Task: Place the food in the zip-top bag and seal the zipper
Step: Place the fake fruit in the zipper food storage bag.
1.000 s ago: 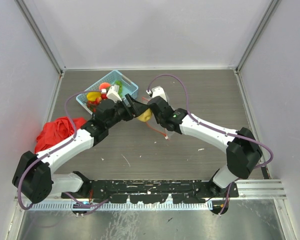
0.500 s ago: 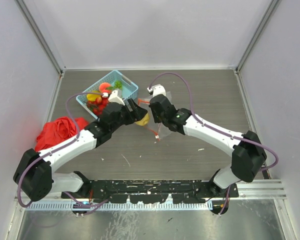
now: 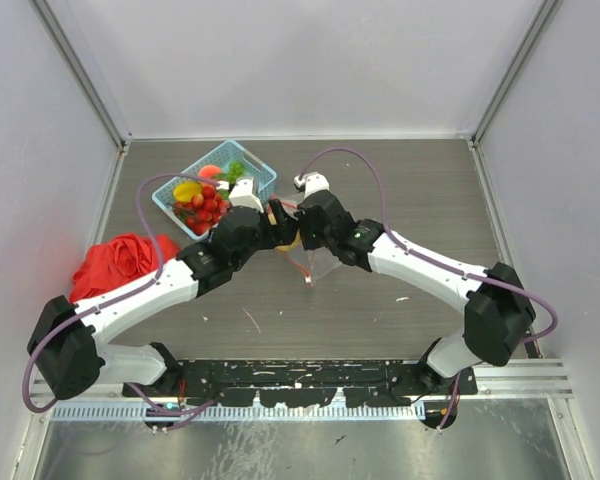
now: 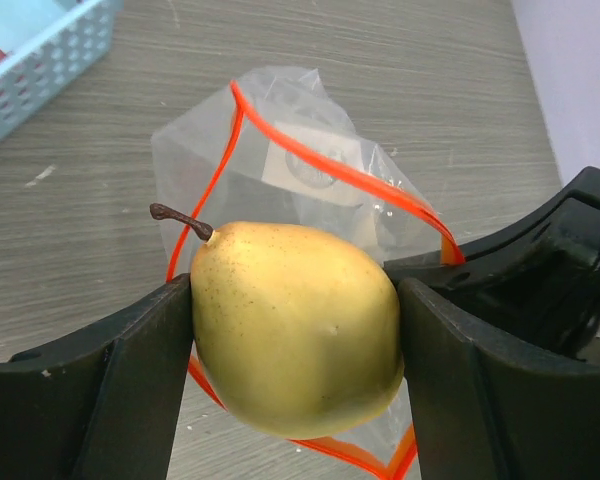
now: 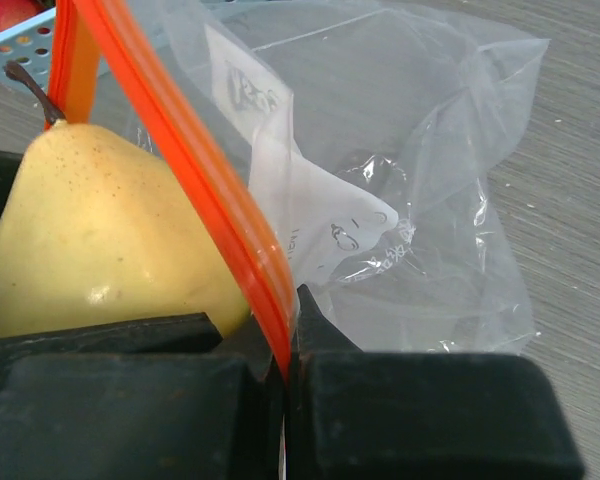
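My left gripper [image 4: 295,345] is shut on a yellow toy pear [image 4: 295,325] with a brown stem, held at the open mouth of the clear zip-top bag [image 4: 310,170]. The red-orange zipper [image 4: 330,165] loops round behind and under the pear. My right gripper [image 5: 290,340] is shut on the zipper strip [image 5: 200,190] and holds the bag's mouth up; the bag's body [image 5: 420,200] hangs beyond. From above, both grippers meet at the pear [image 3: 288,238], with the bag [image 3: 320,262] below them. Strawberries [image 3: 205,205], a yellow fruit [image 3: 187,190], a peach [image 3: 210,172] and grapes [image 3: 237,168] lie in the basket.
The light-blue mesh basket [image 3: 263,178] stands just behind and left of the grippers; its corner shows in the left wrist view [image 4: 40,60]. A red cloth [image 3: 115,262] lies at the table's left edge. Grey walls close in the back and sides.
My left gripper has lowered the pear slightly at the bag's mouth. My right gripper has shifted slightly with the bag, whose body now hangs lower and more open.
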{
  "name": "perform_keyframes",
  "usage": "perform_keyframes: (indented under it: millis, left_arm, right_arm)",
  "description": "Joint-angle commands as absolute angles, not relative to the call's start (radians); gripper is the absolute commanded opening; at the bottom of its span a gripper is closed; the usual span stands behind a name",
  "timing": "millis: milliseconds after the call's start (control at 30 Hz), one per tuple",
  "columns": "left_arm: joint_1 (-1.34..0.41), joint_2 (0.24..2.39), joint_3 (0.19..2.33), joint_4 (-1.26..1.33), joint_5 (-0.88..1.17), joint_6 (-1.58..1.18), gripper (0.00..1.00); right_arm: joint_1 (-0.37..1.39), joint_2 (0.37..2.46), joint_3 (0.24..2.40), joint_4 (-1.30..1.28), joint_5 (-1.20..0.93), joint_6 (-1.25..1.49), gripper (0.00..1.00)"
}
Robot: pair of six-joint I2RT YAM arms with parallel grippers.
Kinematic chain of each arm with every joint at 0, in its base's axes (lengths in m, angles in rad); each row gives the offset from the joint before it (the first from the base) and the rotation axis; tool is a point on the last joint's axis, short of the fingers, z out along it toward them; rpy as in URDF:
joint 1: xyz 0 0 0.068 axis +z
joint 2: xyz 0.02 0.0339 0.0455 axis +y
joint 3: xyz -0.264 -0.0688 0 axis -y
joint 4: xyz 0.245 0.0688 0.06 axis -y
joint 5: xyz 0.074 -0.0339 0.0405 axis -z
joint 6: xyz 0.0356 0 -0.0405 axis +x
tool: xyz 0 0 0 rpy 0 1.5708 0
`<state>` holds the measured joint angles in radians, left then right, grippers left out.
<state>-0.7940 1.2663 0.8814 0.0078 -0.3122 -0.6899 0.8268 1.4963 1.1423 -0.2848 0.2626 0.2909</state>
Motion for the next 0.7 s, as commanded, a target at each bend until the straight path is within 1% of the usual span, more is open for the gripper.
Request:
perform_keyframes:
  millis: [0,133,367,567,633,667]
  left_arm:
    - [-0.827,1.262,0.958,-0.028,-0.473,-0.594,0.57]
    - [-0.848,1.304,0.996,-0.087,-0.563,-0.534,0.59]
    - [-0.859,1.344,1.012,-0.109,-0.578,-0.532,0.64]
    - [-0.86,1.333,1.023,-0.125,-0.557,-0.544,0.81]
    - [-0.86,1.319,1.027,-0.131,-0.543,-0.545,0.86]
    - [-0.86,1.313,1.03,-0.136,-0.536,-0.547,0.87]
  right_arm:
    - [0.824,1.433,1.141,-0.202,0.173,0.331,0.01]
    - [0.824,1.411,1.132,-0.187,0.144,0.344,0.01]
    - [0.825,1.389,1.117,-0.152,0.114,0.359,0.01]
    - [0.824,1.383,1.096,-0.138,0.119,0.369,0.01]
    - [0.824,1.382,1.091,-0.135,0.124,0.37,0.01]
    - [0.823,1.383,1.09,-0.135,0.126,0.37,0.01]
